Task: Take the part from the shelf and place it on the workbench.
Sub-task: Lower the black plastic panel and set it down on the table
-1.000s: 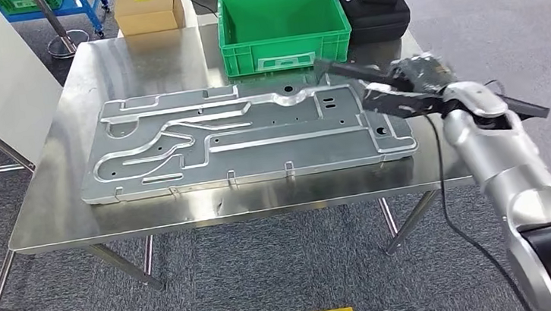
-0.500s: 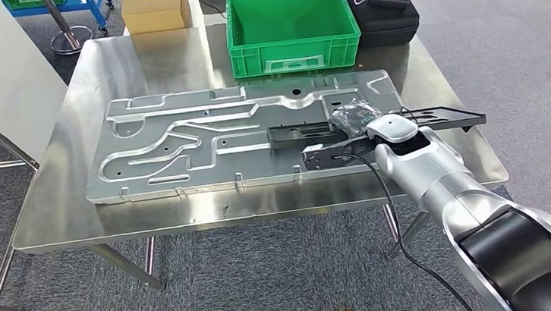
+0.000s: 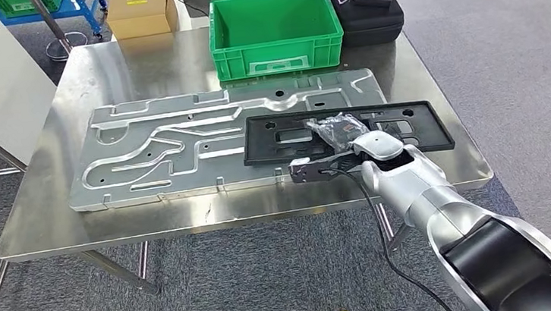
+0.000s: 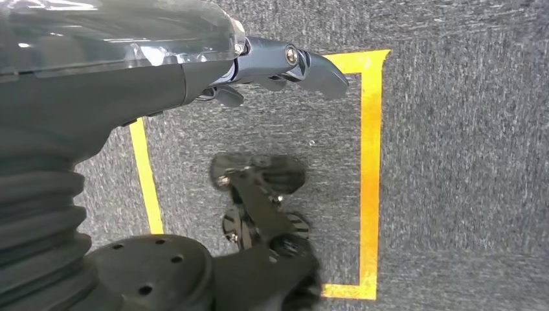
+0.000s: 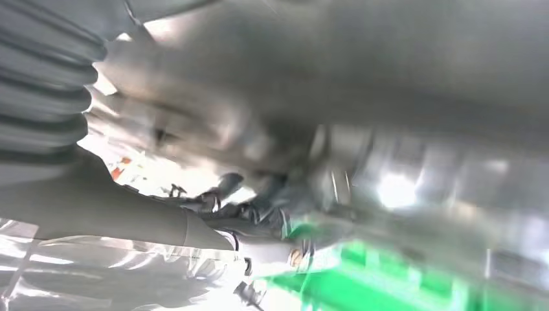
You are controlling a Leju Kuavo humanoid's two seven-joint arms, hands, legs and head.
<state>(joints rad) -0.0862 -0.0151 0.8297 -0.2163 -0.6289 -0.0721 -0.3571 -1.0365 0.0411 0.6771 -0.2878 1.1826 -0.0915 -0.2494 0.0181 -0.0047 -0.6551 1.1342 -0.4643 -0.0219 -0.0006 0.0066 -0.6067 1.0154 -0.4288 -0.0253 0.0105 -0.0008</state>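
- The part [image 3: 346,131], a flat black frame with cut-outs, lies level over the right end of the grey plate [image 3: 180,145] on the counter [image 3: 431,57], its right end reaching the bare counter beyond the plate.
- The right robot hand [image 3: 337,136] grips the part near the middle of its near edge, fingers draped over the frame; whether the part fully rests on the plate or is a little above it, I cannot tell.
- To finish well, I judge the robot hand should lower until the frame sits flat, then loosen its fingers without dragging the part sideways, and lift straight off.
- One risk: fingers may catch in a cut-out on withdrawal and tip the frame.
- The right arm reaches forward from below, wrist low over the counter's near edge, cable trailing.
- The left robot hand [image 4: 285,65] hangs over the floor, holding nothing, fingers apart.
- A green crate [image 3: 275,30] stands behind the plate.
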